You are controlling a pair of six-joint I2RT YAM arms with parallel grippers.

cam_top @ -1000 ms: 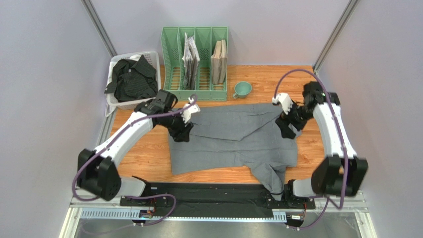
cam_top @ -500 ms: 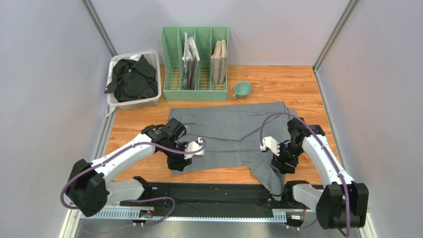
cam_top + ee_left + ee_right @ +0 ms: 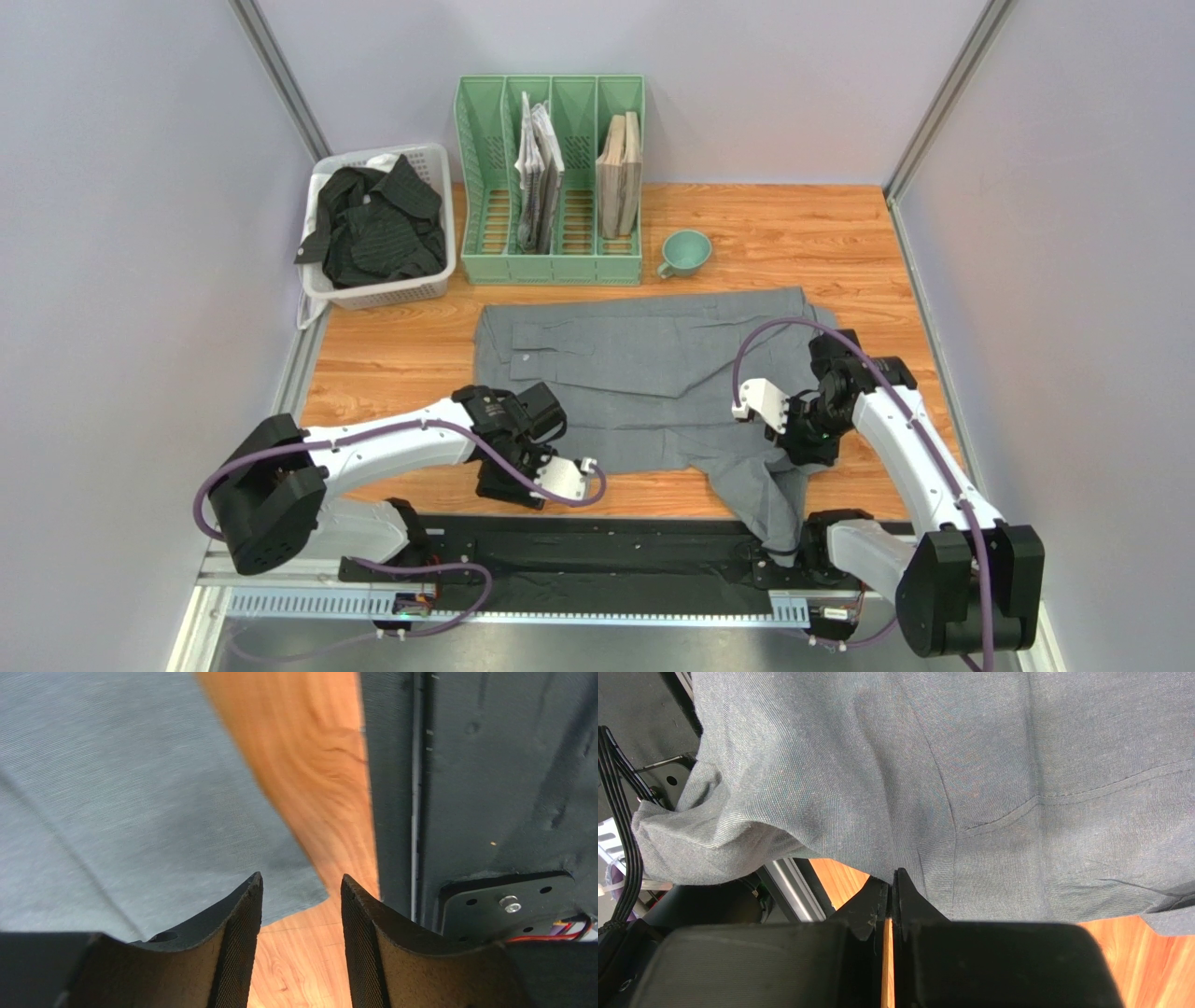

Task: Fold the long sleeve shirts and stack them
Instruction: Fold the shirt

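- Found grey shirt [image 3: 631,371] spread in front of green rack [image 3: 550,182], black shirt [image 3: 368,224] left of it.
- Saw left end effector [image 3: 300,882] half-open, empty; right end effector [image 3: 891,878] shut at hem.
- Needed both corners gripped evenly.

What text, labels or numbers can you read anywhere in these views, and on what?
No text can be read in any view.
Papers and books in the green file rack: any print is too small to read.
Grey shirt, black shirt, teal cup: no lettering shows.
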